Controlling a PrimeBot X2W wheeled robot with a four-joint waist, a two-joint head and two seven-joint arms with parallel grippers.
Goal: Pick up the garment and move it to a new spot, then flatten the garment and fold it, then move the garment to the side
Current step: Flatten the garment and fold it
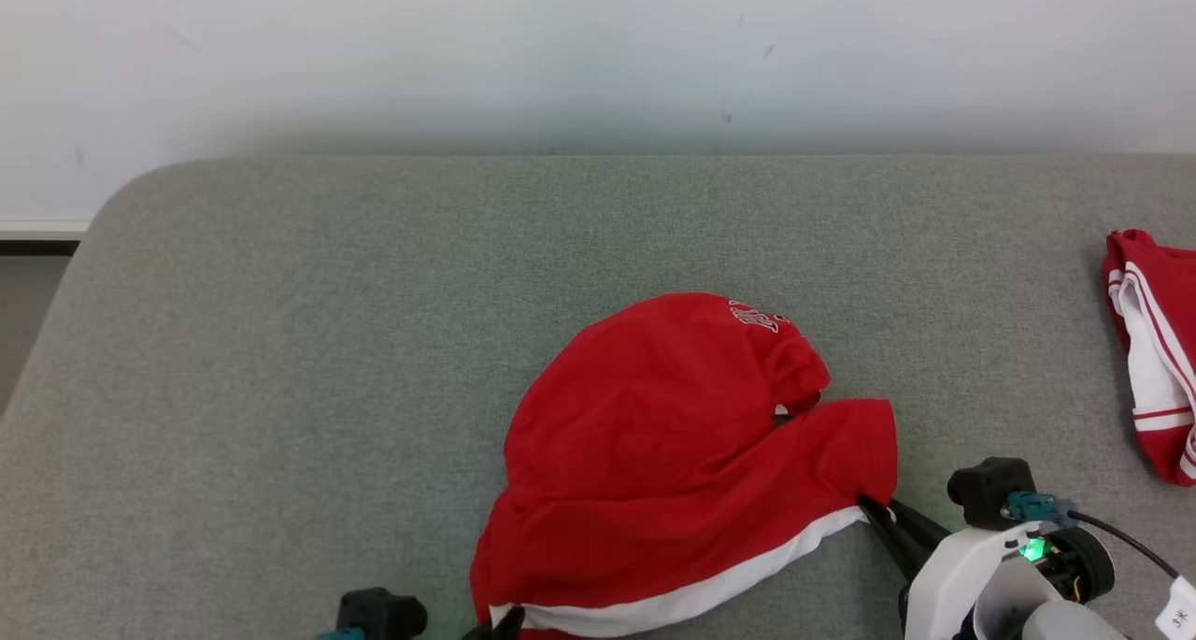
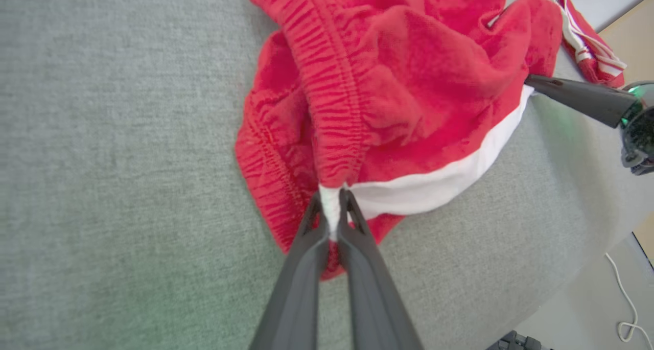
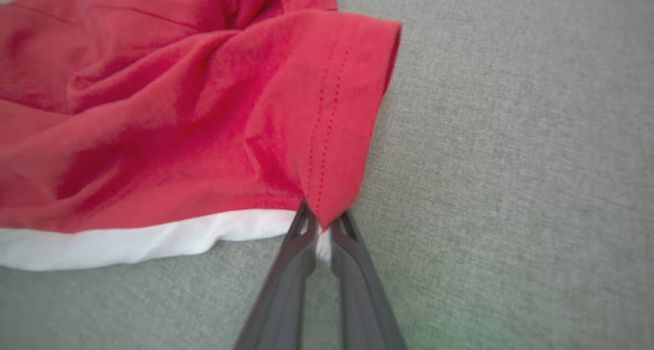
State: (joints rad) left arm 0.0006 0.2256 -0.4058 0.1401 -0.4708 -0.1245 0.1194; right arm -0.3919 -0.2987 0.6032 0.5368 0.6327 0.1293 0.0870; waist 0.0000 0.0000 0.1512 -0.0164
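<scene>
We see our left claw (image 2: 333,199) pinched tight on the garment (image 1: 673,453) at its white-banded corner, and our right claw (image 3: 323,222) clamped on a red hem corner. The garment lies crumpled on the table (image 1: 280,341), between and beyond both claws.

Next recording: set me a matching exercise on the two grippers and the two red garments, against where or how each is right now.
Things:
1. left gripper
2. right gripper
3. shorts
4. second garment

States:
A. lying alone at the table's right edge
B. shut on a stitched hem corner
C. bunched near the front edge, pinched at two corners
D. shut on the elastic waistband's end

Pairs: 1-D, 2-B, 3-C, 4-A
</scene>
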